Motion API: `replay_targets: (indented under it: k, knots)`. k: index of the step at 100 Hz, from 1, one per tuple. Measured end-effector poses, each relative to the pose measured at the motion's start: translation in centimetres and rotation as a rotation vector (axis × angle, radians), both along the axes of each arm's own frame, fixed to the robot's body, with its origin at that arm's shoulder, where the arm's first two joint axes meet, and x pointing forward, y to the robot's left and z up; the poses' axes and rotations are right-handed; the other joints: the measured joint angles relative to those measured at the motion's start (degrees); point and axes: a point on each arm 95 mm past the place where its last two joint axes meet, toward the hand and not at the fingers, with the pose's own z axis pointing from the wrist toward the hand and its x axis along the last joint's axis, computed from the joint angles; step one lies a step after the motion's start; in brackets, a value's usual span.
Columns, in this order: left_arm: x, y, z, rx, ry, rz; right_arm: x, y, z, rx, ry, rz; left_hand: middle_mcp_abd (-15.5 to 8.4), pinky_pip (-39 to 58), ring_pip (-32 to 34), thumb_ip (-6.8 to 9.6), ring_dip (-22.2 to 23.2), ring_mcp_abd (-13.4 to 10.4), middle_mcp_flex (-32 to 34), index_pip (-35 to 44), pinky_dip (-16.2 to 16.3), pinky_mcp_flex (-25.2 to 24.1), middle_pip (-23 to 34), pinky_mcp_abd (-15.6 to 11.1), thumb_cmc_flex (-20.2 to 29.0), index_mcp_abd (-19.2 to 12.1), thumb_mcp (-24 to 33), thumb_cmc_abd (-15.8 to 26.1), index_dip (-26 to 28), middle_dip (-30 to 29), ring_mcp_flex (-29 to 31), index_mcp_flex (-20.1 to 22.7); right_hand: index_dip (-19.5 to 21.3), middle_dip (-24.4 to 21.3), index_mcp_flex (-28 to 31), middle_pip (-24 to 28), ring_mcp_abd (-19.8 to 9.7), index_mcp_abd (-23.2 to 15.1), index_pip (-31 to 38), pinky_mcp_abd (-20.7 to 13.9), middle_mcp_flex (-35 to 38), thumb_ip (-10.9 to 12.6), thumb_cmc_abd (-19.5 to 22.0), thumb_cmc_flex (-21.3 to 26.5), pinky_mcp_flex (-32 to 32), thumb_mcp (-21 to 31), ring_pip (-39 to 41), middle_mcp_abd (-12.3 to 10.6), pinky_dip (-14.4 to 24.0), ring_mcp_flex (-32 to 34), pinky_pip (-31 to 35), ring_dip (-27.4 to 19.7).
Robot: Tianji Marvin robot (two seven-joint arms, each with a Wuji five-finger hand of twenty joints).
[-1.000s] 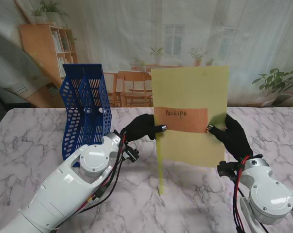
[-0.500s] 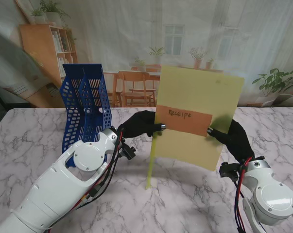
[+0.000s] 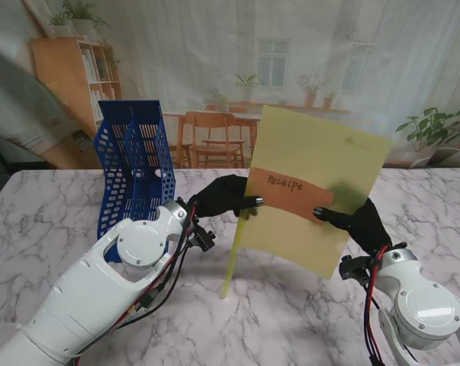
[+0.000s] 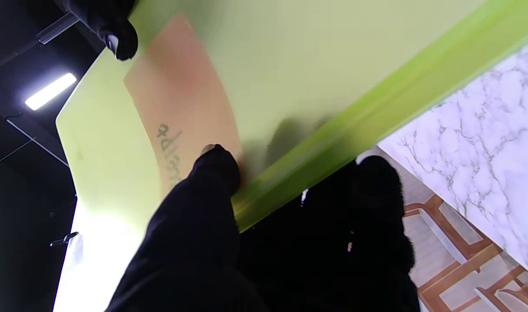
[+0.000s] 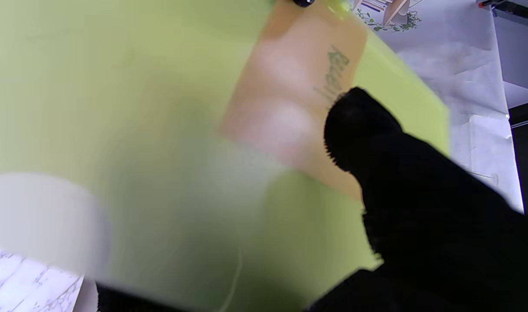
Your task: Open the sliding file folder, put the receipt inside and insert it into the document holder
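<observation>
Centre frame: thin, flexible file folder [image 3: 313, 200] with receipt [image 3: 291, 188] inside, pinched at opposite edges by left hand [image 3: 223, 197] and right hand [image 3: 359, 217]; best gripped near its stiffer spine.

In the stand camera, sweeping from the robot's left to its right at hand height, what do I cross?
Blue document holder → left robot hand → green slide bar on the folder's edge → orange receipt inside the yellow-green file folder → right robot hand.

White, grey-veined marble table [image 3: 54, 221]; 1 blue perforated document holder [image 3: 134, 171] upright on left far part, open side facing the robot.
</observation>
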Motion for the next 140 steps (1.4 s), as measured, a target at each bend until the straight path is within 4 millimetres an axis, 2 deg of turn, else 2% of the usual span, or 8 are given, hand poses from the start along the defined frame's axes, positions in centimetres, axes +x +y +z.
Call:
replay_targets:
  k: [19,37,47,57,67,98,118,140]
  knots:
    - [0.3,-0.1,-0.5,0.025,0.027,-0.018,0.7,0.7,-0.2,0.003,-0.001,-0.007,0.0,0.0,0.0,0.01,-0.23,0.0,0.0,-0.48,0.0,0.01,-0.08,0.01,0.39,1.13,0.01,0.05,-0.13,-0.09,0.0,-0.01,-1.66,-0.93,1.68,4.27,-2.4,-0.78,-0.07,-7.17,14.19,0.0,-0.01,4.23,9.28,5.73,10.3,-2.81,-0.14,10.52,9.0,5.82]
    - [0.3,0.1,-0.7,0.031,0.033,-0.022,1.0,0.8,-0.4,-0.041,-0.06,-0.034,0.26,-0.98,-2.45,0.01,-1.6,0.36,-0.09,-4.2,-0.03,-1.18,-2.92,0.16,1.72,1.95,-2.42,1.26,-4.01,-1.25,-0.72,-0.02,-21.68,4.44,9.06,7.05,-2.63,-0.65,-9.76,-9.11,16.83,-0.11,-0.59,4.48,11.09,6.19,14.8,-4.4,-0.14,11.22,10.37,10.2]
    - [0.2,0.3,-0.8,0.03,0.036,-0.023,1.0,0.9,-0.5,-0.025,-0.092,-0.047,0.43,-3.1,-5.41,0.7,-2.89,0.9,-2.38,-9.08,-0.78,-3.62,-5.52,0.18,1.52,1.96,-3.85,1.93,-5.83,-3.06,-3.15,-0.65,-19.54,10.16,11.91,6.98,-2.64,-0.67,-10.51,-9.13,16.83,-0.13,-0.2,4.48,11.14,6.2,17.38,-4.95,-0.14,11.22,10.72,11.61]
    - [0.2,0.6,-0.8,0.034,0.035,-0.028,0.9,0.9,-0.4,0.006,-0.134,-0.044,0.88,-5.51,-8.08,2.22,-3.58,1.5,-5.76,-16.18,-1.41,-6.48,-8.04,0.18,-3.96,2.12,-4.43,1.95,-6.41,-4.5,-6.21,-2.39,-14.63,13.56,12.3,6.98,-2.64,-0.76,-11.17,-9.13,16.81,-0.65,-0.19,4.77,11.12,6.2,18.52,-5.02,-0.14,11.23,10.73,12.93]
    - [0.1,0.8,-0.9,0.037,0.03,-0.029,0.9,1.0,-0.2,0.042,-0.153,-0.043,1.04,-8.17,-10.3,2.23,-4.25,1.94,-9.74,-22.07,-2.02,-9.23,-11.58,0.16,-7.87,2.13,-4.9,2.78,-7.94,-6.42,-9.43,-3.77,-12.46,14.62,12.35,7.22,-2.79,-1.99,-11.17,-9.16,16.57,-0.95,-0.2,4.84,11.03,6.2,18.89,-5.02,-0.14,11.24,10.73,13.05]
    - [0.3,1.5,-1.9,0.044,0.051,-0.011,0.4,0.6,0.5,0.091,-0.2,-0.044,1.63,-12.55,-13.92,2.23,-5.72,2.49,-19.59,-25.16,-3.67,-13.26,-18.08,-0.03,-8.66,1.26,-6.82,3.46,-9.95,-11.31,-14.19,-6.13,-10.97,15.16,12.33,7.49,-2.8,-2.77,-11.17,-9.18,15.99,-1.16,-0.2,4.9,11.01,6.2,18.89,-5.1,-0.14,11.24,10.76,13.07]
    - [0.3,1.9,-3.4,0.034,0.1,0.008,0.3,0.5,0.6,0.102,-0.2,-0.043,0.91,-13.26,-14.45,2.23,-6.01,2.55,-19.6,-23.69,-3.97,-13.59,-17.77,-0.14,-5.71,-0.1,-6.45,3.39,-5.79,-11.31,-14.79,-6.13,-10.86,15.16,12.27,7.59,-2.8,-2.77,-11.17,-9.19,15.99,-1.3,-0.19,4.9,11.01,6.19,18.88,-5.1,-0.14,11.24,10.76,13.08]
    - [-0.2,1.6,-4.6,0.006,0.151,0.01,0.3,0.5,0.6,0.108,-0.201,-0.046,-2.09,-11.04,-13.33,2.23,-7.13,0.36,-9.42,-15.0,-4.36,-8.58,-15.35,-1.56,1.05,-3.72,-6.29,3.42,-4.96,-8.65,-9.22,-1.42,-10.84,15.16,12.27,7.92,-2.8,-2.77,-11.17,-9.19,15.99,-1.31,-0.19,4.9,11.01,6.19,18.88,-5.1,-0.14,11.24,10.76,13.1]
